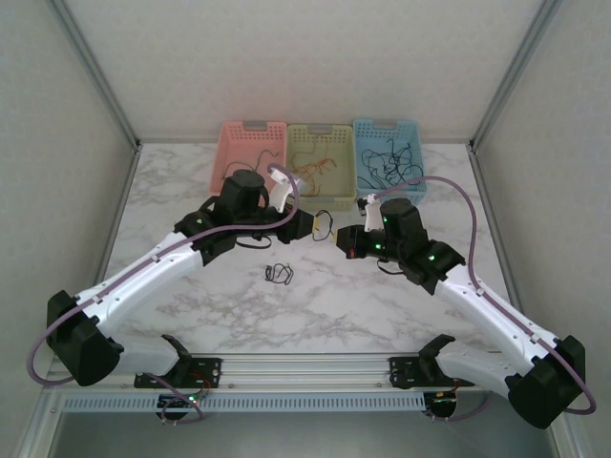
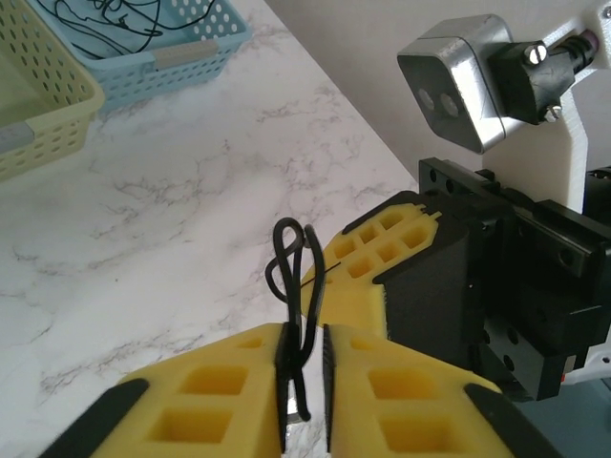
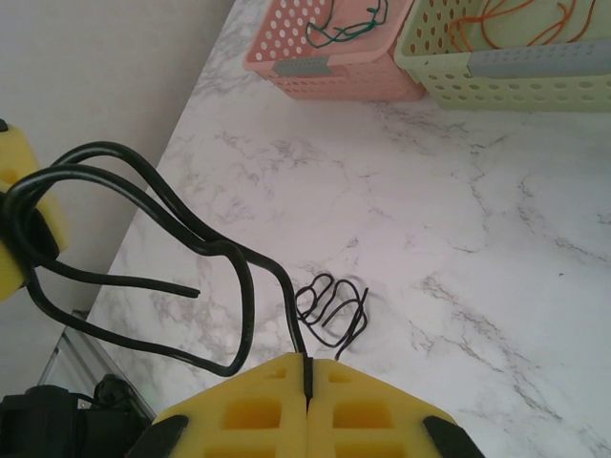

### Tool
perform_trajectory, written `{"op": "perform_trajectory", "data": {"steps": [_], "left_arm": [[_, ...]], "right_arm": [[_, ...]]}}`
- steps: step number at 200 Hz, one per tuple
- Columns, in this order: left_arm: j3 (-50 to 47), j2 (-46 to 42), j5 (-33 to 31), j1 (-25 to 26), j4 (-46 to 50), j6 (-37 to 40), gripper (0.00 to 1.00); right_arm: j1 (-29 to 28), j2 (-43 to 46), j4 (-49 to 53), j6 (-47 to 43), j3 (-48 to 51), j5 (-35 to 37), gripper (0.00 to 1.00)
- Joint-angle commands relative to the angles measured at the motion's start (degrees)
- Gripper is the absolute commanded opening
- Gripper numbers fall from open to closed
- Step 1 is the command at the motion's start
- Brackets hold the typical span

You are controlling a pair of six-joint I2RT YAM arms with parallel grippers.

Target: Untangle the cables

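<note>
Over the marble counter (image 1: 382, 315), before three wire-filled baskets (image 1: 320, 128), the left gripper (image 2: 305, 348) and right gripper (image 3: 307, 377) share one black cable (image 3: 244, 296) in mid-air. The left jaws are pinched almost closed on its looped end, and the right jaws are fully closed on the other. Light, limp and springy, it seems best taken near its ends. A second coil (image 1: 278, 274) lies on the counter below.

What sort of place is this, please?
Likely a robotics lab cell: white panels around a marble-patterned table, left arm and right arm bolted at its near edge, pink basket, yellow basket and blue basket behind.
</note>
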State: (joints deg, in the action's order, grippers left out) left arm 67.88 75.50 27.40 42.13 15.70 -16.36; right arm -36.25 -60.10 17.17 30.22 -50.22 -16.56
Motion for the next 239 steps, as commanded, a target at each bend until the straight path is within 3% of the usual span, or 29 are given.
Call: {"op": "perform_trajectory", "data": {"steps": [1,17,93,121,152,187,194,206,216,239], "left_arm": [[1.6,0.2,1.9,-0.5,0.0,-0.4,0.12],[1.0,0.3,3.9,-0.9,-1.5,-1.5,0.00],[-6.6,-1.7,21.2,-2.6,-29.4,-19.1,0.00],[-7.5,-1.2,24.2,-2.6,-32.6,-21.6,0.00],[-7.0,-1.3,23.9,-2.7,-25.1,-17.4,0.00],[0.3,0.6,11.2,-4.6,0.8,-5.8,0.01],[2.1,1.3,8.8,-5.0,5.3,-4.0,0.07],[4.1,1.4,5.9,-5.8,9.8,-2.5,0.34],[5.1,0.6,4.4,-6.2,12.1,-1.2,0.47],[8.1,-1.9,1.1,-6.4,16.4,1.3,0.61]], "right_arm": [[-0.3,0.8,0.2,-1.6,0.7,-0.3,0.00],[-0.3,0.9,0.3,-1.9,0.8,-0.3,0.00],[1.0,-2.1,-3.2,-2.7,4.6,1.3,0.00],[1.2,-1.8,-5.5,-2.5,5.8,0.6,0.00],[1.4,-1.2,-5.3,-2.9,5.7,0.2,0.00],[1.5,-0.7,-3.1,-3.1,5.2,1.8,0.00],[1.5,-0.9,-2.0,-3.2,4.8,2.4,0.00],[1.5,-1.2,-1.2,-3.5,4.7,2.8,0.00],[1.5,-1.2,-0.8,-3.5,4.8,3.2,0.00],[1.5,-1.4,0.5,-3.7,4.4,4.5,0.00]]}}
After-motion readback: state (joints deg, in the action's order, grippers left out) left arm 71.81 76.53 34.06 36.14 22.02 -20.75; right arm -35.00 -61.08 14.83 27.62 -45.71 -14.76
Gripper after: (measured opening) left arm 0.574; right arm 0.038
